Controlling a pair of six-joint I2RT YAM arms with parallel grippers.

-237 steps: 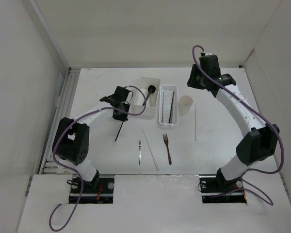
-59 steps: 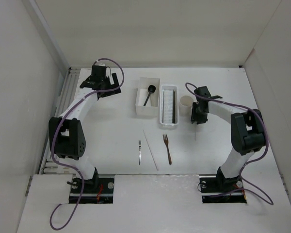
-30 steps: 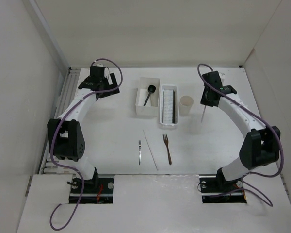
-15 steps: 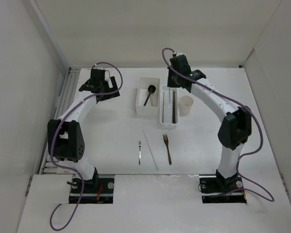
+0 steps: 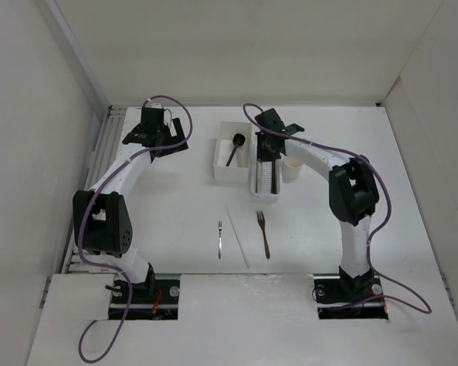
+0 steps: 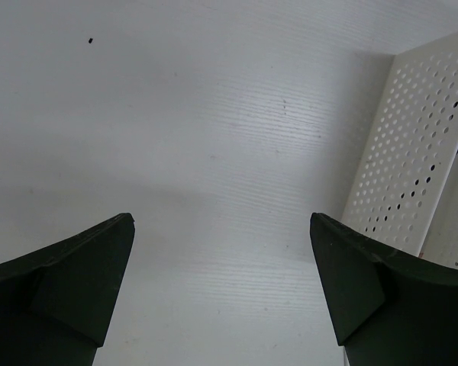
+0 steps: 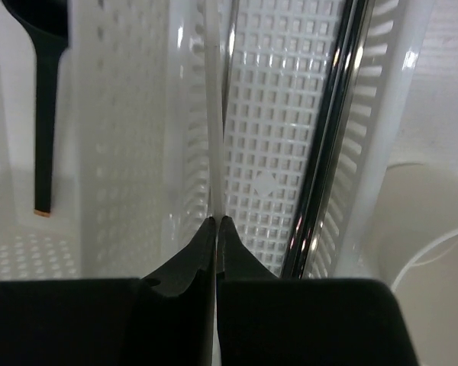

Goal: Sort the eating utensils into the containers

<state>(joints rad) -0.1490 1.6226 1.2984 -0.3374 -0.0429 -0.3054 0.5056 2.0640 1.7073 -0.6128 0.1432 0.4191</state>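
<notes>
Surface [image 5: 175, 198]: the pale chopstick that lay at 3 o'clock of the cup [image 5: 294, 165] two seconds back is gone from it. Right arm lifted it, swung across and now hangs at 12 o'clock over the perforated basket [image 5: 264, 181]. Left arm has moved up and away; it is parked at 10 o'clock, with the left tool [image 6: 221, 221] spread wide and nothing in it.

Square box [image 5: 223, 169] holds the black spoon [image 7: 44, 91], untouched. The basket already carries dark chopsticks [image 7: 332, 152] along one side.

Right tool [image 7: 216, 223] is clenched on the held chopstick [image 7: 212, 114]. The stick runs lengthwise with the basket, close to the wall on the box side. I can't tell if its far end is inside yet.

Reading: transport is done and the drop is pending. It probably needs a small shift toward the basket's middle before letting go, or the stick may catch the rim.

Still at 6 o'clock: brown fork [image 5: 262, 231], silver fork [image 5: 220, 237], another pale chopstick [image 5: 237, 245].
</notes>
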